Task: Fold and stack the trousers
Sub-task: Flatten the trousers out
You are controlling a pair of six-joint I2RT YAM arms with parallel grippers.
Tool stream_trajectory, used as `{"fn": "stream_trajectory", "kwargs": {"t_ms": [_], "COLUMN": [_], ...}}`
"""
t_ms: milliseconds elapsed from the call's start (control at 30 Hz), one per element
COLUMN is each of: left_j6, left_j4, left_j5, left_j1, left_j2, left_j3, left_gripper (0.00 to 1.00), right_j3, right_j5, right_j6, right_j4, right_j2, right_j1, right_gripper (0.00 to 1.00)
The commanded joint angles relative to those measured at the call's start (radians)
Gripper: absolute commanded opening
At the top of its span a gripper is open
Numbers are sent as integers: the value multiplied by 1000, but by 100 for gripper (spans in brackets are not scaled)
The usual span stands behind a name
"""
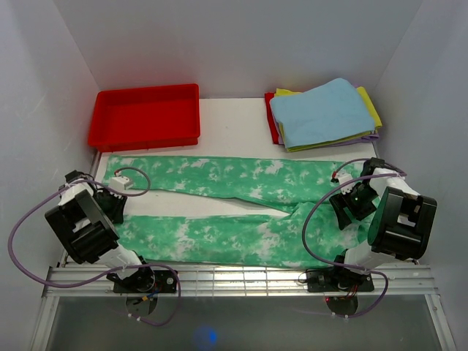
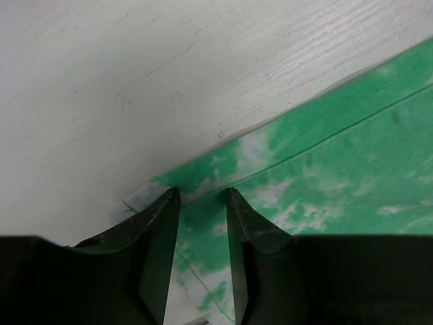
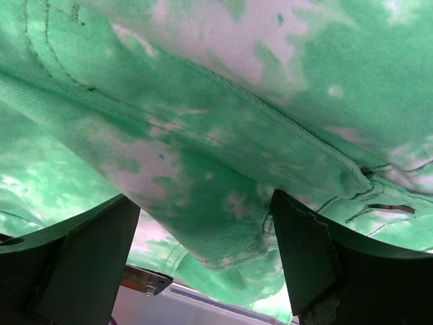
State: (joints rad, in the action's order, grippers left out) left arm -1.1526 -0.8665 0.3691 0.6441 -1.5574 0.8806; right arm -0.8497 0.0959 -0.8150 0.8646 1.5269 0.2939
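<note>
**Item 1: left end effector** (image 2: 201, 195). The dark fingers (image 2: 160, 237) are held a little apart, low over the corner of a leg hem. The hem corner lies flat in the gap and is not pinched. Bare white tabletop (image 2: 135, 81) is seen beyond the hem edge.

**Item 2: right end effector** (image 3: 203, 200). The fingers are spread wide. A thick, seamed fold of the waist bulges between them and is not clamped.

**Item 3: soft green fabric trousers with white tie-dye blotches** (image 1: 219, 183). They are spread flat across the tabletop, with the waist at the right and two long legs run out to the left. The legs are parted by a narrow wedge of bare surface. The near leg's edge lies along the metal rail (image 1: 241, 278) at the near edge.

**Item 4: shallow red rectangular plastic tray** (image 1: 144, 139). It is placed at the far left, near the far leg's edge, with a thin strip of tabletop between them.

**Item 5: stack of folded cloths**. A light blue cloth (image 1: 322, 110) lies on top and a yellow cloth (image 1: 371, 110) shows beneath. The stack is placed at the far right, just beyond the waist. Open tabletop is left between the tray and the stack.

**Item 6: white walls** (image 1: 44, 88). The tabletop is closed in on the left, right and far sides.
</note>
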Motion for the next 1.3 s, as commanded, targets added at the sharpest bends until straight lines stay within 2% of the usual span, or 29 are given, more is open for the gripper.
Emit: {"fn": "stream_trajectory", "kwargs": {"t_ms": [0,33,67,167,267,533,600,767,833,933,1000,1167,1267], "left_j6": [-47,-47,-41,-21,11,73,47,-54,-55,-3,52,94,174], "left_j4": [122,132,144,168,196,179,146,107,81,34,9,-113,-103], "left_j5": [-51,-62,-77,-107,-127,-193,-194,-177,-135,-46,16,145,212], "left_j1": [-11,-15,-17,-17,-17,3,18,23,23,12,3,-15,-37], "left_j2": [0,-7,-22,-53,-84,-201,-202,-118,-90,-52,-29,-4,0], "left_j3": [-48,-51,-52,-32,4,221,230,132,121,132,164,270,348], "left_gripper": [37,31,18,0,0,0,0,0,8,33,44,47,47], "right_j3": [3,0,-5,-8,-14,-38,-42,-41,-61,-106,-150,-288,-389], "right_j5": [-39,-45,-50,-67,-87,-173,-174,-113,-17,57,83,205,275], "right_j6": [19,22,22,27,28,17,8,-16,-22,-16,-15,-35,-4], "right_j4": [-93,-96,-101,-114,-131,-174,-173,-135,-70,-4,22,135,154], "right_j2": [29,30,35,41,55,87,95,59,47,30,9,-30,-19], "right_j1": [5,4,5,5,10,70,97,110,106,83,67,60,62], "right_gripper": [84,84,84,84,84,85,85,87,88,89,90,90,88]}}
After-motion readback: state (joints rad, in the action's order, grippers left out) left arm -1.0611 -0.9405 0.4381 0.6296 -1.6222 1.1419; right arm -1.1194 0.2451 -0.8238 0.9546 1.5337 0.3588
